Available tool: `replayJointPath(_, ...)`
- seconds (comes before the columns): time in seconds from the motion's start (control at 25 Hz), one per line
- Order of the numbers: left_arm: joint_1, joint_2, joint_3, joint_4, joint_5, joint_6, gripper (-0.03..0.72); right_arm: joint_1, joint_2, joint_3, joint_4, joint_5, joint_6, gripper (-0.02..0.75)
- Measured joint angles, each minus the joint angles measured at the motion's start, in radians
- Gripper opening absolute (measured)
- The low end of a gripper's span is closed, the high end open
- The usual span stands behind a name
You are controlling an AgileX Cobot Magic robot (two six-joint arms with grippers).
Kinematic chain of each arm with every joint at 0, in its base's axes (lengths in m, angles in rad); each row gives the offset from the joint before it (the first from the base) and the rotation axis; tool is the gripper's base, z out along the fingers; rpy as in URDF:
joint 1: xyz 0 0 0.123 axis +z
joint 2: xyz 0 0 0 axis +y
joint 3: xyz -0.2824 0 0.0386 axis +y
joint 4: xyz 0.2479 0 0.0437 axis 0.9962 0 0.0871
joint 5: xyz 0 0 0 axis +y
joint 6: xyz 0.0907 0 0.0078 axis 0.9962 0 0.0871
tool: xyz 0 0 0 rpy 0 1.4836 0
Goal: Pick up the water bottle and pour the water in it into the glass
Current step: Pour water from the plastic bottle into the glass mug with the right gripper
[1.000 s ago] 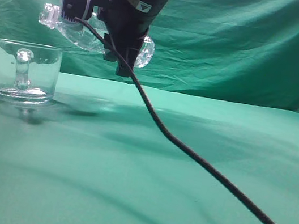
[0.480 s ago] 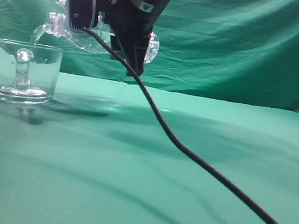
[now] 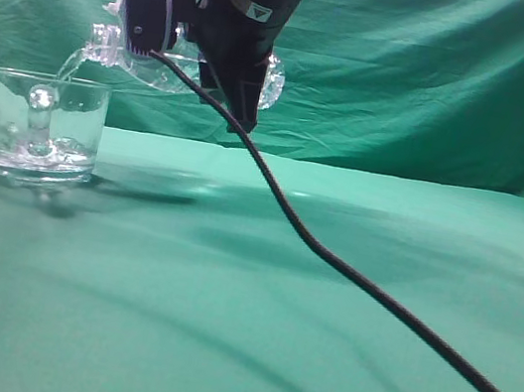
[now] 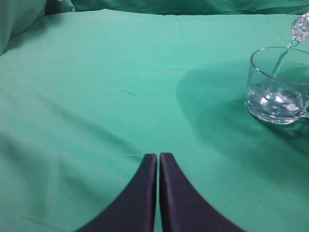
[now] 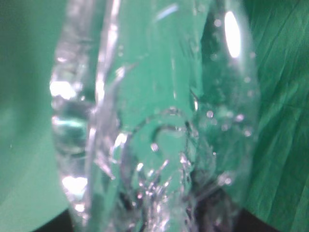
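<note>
While one bottle (image 3: 178,66) lies tipped in the right gripper (image 3: 224,74), its jaws clamped on it above one glass (image 3: 39,127) on the green surface (image 3: 277,289), water (image 3: 68,66) streams from its neck into the glass. Only the left wrist view shows the left gripper (image 4: 158,159), jaws closed on nothing; the right wrist view shows just the blurred bottle.

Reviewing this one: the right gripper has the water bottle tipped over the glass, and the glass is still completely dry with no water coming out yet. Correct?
Not quite. The right gripper does hold the water bottle tipped over the glass, but the water is already streaming in and pooling at the bottom, as the left wrist view shows.
</note>
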Motion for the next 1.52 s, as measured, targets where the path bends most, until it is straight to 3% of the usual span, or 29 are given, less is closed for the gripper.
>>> replayJointPath(0.76,0.000,0.000,0.000,0.000,0.000,0.000,0.000,0.000,0.000,0.000,0.000,0.004,-0.030,0.301)
replayJointPath(0.96,0.000,0.000,0.000,0.000,0.000,0.000,0.000,0.000,0.000,0.000,0.019,0.004,0.097,0.301)
replayJointPath(1.28,0.000,0.000,0.000,0.000,0.000,0.000,0.000,0.000,0.000,0.000,0.176,-0.028,0.193,0.301)
replayJointPath(1.52,0.000,0.000,0.000,0.000,0.000,0.000,0.000,0.000,-0.059,0.000,0.465,-0.061,0.226,0.301)
